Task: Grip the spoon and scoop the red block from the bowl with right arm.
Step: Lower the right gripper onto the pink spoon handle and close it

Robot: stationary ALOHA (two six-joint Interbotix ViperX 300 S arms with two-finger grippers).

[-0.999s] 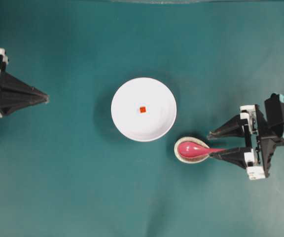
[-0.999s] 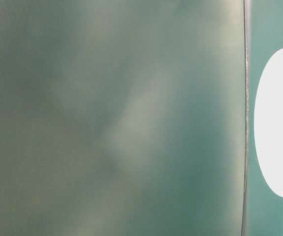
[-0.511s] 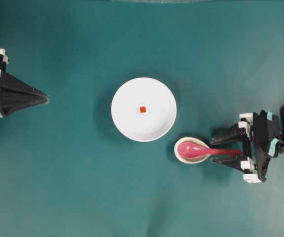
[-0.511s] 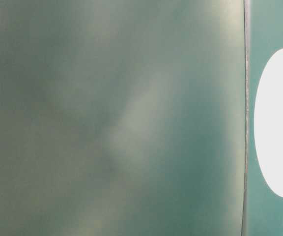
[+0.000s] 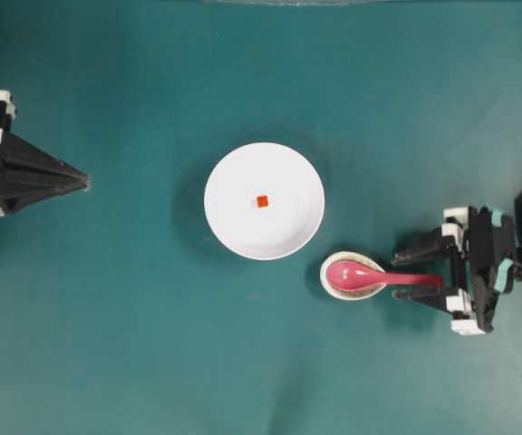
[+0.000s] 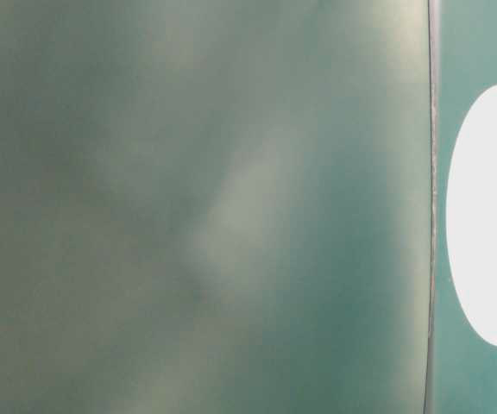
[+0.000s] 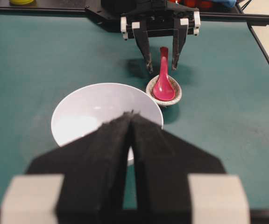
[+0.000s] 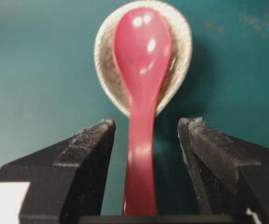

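Observation:
The pink spoon lies with its scoop in a speckled spoon rest, its handle pointing right. My right gripper is open, and its black fingers straddle the handle. In the right wrist view the spoon runs between the right gripper's fingers with a gap on each side. The tiny red block sits in the middle of the white bowl. My left gripper rests shut at the far left. In its own view the left gripper hides part of the bowl.
The speckled rest stands just right of and below the bowl on the teal mat. The left wrist view shows the right gripper over the spoon. The table-level view is a blur with a white oval at its right edge.
The right gripper has swung from a slant above the handle to square alongside it, fingers on either side. It has barely moved in the last half second. The left arm is still.

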